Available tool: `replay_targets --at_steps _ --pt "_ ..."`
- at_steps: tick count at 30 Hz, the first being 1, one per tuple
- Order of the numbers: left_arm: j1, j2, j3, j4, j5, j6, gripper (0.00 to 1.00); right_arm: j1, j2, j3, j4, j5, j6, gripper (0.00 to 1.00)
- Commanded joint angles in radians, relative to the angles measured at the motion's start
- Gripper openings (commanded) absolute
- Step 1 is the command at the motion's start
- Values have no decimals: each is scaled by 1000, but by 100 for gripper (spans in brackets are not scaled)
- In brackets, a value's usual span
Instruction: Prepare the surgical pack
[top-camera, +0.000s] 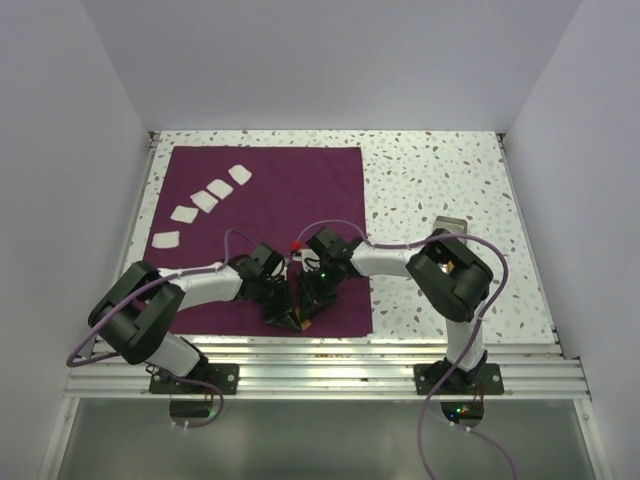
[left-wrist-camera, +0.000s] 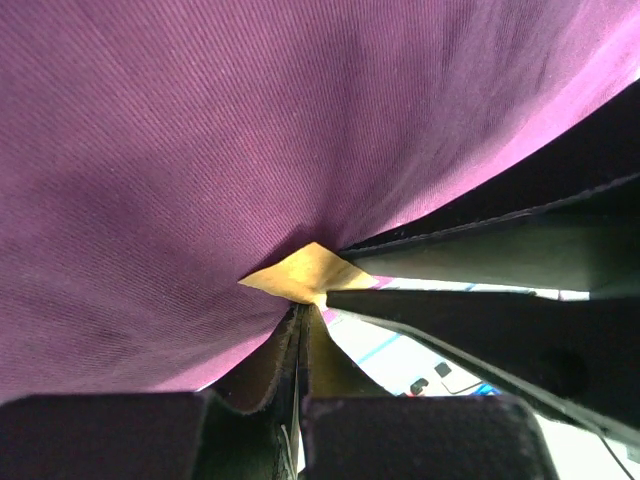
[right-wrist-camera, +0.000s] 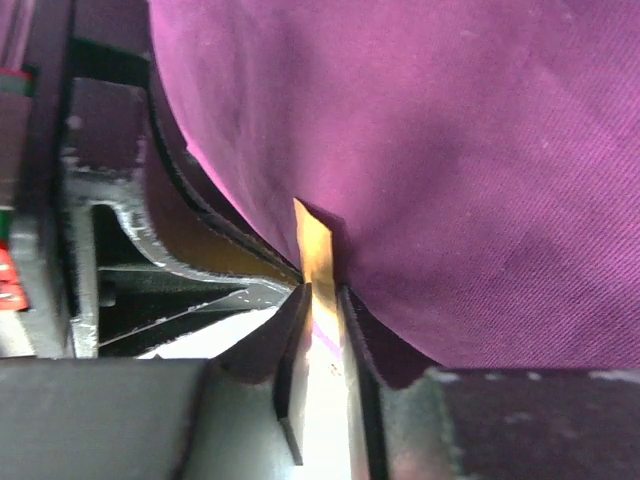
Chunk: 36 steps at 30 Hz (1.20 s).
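One purple fabric sheet. Five small white squares, and one tan scrap. Two grippers: one left gripper, one right gripper.

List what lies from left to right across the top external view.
Row of white squares on the surgical pack → left gripper → right gripper → the pack's right edge → grey tray on the speckled table.
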Motion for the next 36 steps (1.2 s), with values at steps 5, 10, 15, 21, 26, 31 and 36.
replay_targets --at_steps 5,10,15,21,26,31,36 --pt "-6 16 -26 3 -40 10 0 3 -12 -21 43 -8 32 8" --pt "-5 -41 -9 -68 -68 31 1 -28 -65 -30 -4 39 32 0" --pt "4 -202 96 -239 -189 97 34 -107 -166 -30 -102 87 8 0" --pt "67 -254 241 -330 -259 154 53 -417 -344 -6 -314 169 -93 0" --pt "132 -201 319 -332 -253 212 53 -698 -392 61 -538 474 -164 0" --pt "216 -142 353 -315 -229 260 50 -907 -409 79 -594 647 -204 0" --pt "282 -84 373 -309 -189 290 49 -924 -331 66 -560 656 -241 0"
